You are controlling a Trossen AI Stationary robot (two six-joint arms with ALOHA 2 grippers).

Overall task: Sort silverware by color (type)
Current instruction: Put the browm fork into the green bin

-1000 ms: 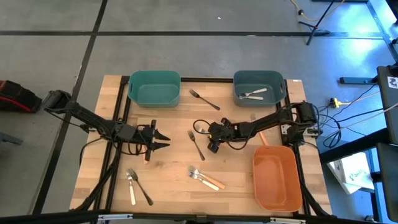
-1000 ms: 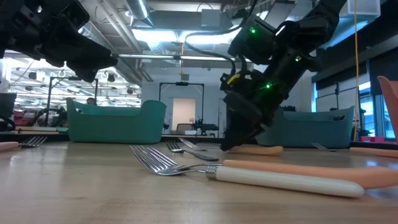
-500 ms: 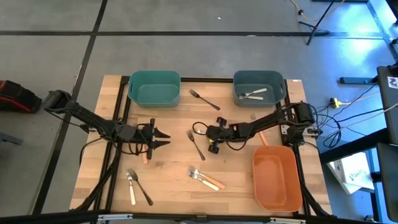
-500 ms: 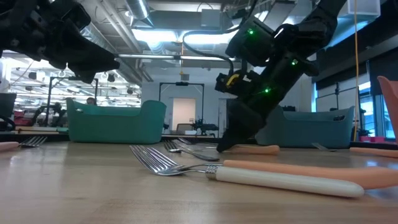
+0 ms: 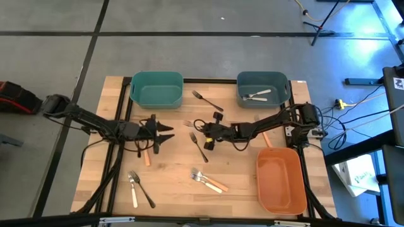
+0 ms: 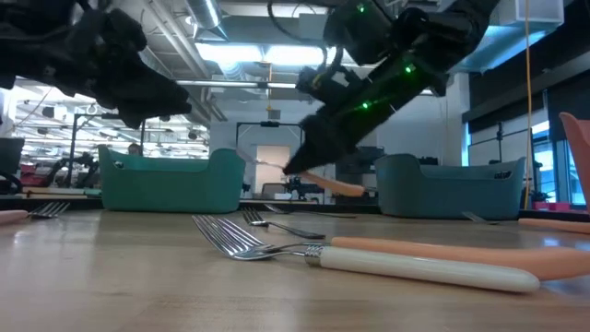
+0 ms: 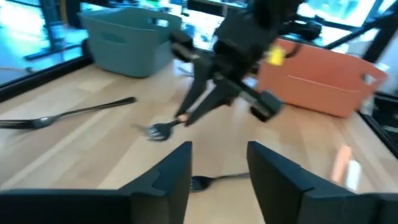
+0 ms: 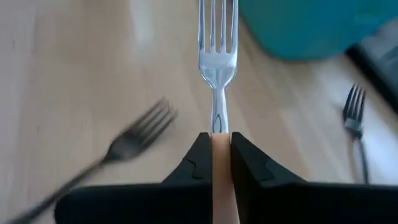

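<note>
Glossy metal fork [image 8: 217, 43], matt plastic bin [image 5: 156, 89], pale wood table [image 5: 170, 176]

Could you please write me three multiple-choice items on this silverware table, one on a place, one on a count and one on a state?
1. Where does the orange bin stand, seen from above?
A. near right corner of the table
B. far left corner
C. table's middle

2. How many bins are on the table?
A. two
B. three
C. five

3. What is the right gripper doing?
A. hanging open over a bin
B. pressing flat on the wood
C. shut on an orange-handled fork, lifted off the table

Answers:
1 A, it sits below the grey-teal bin at the right edge.
2 B, those two plus the teal bin at far left.
3 C, the wrist view shows the handle clamped between the fingers, and the low view shows it in the air.
</note>
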